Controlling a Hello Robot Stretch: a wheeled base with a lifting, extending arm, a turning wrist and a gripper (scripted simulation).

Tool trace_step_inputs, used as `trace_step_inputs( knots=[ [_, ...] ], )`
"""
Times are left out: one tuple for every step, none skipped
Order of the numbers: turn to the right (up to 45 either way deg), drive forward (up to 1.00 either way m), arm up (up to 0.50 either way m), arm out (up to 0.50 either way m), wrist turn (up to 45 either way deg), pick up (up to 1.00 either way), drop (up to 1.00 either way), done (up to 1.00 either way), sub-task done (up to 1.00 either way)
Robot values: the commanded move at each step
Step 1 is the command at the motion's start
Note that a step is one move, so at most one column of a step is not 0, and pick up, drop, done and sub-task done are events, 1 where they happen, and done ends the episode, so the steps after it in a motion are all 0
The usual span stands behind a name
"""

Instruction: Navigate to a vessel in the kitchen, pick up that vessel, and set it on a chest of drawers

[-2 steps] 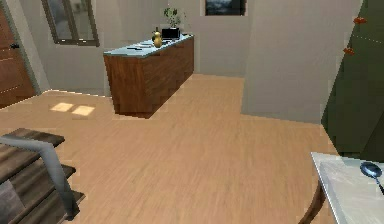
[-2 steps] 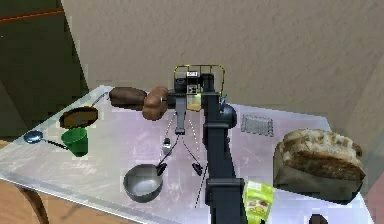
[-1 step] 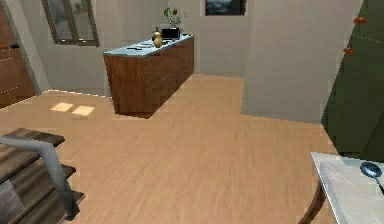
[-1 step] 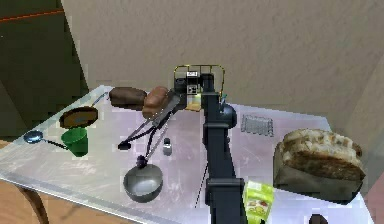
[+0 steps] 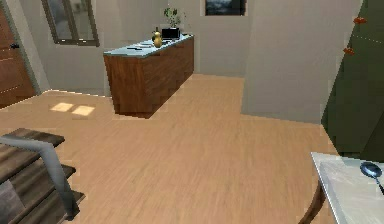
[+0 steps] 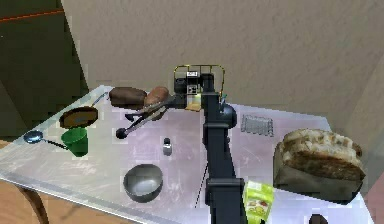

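On a pale, glossy table [image 6: 60, 175], the robot's dark gripper [image 6: 168, 103] reaches out beside two brown bread loaves [image 6: 130, 97]; with them lying at its tip, it cannot be told whether it holds anything. A round grey metal bowl [image 6: 143, 182] sits well apart, nearer the table's front edge, left of the dark square arm [image 6: 220, 150]. A small green cup [image 6: 76, 143] stands further left.

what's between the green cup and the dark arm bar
In the arm side view, a small grey shaker stands on the tabletop between the green cup and the dark square arm bar.
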Motion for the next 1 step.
trace_step_inputs(
  knots=[
    [0.0, 0.0, 0.0, 0.0, 45.0, 0.0, 0.0, 0.0, 0.0]
  ],
)
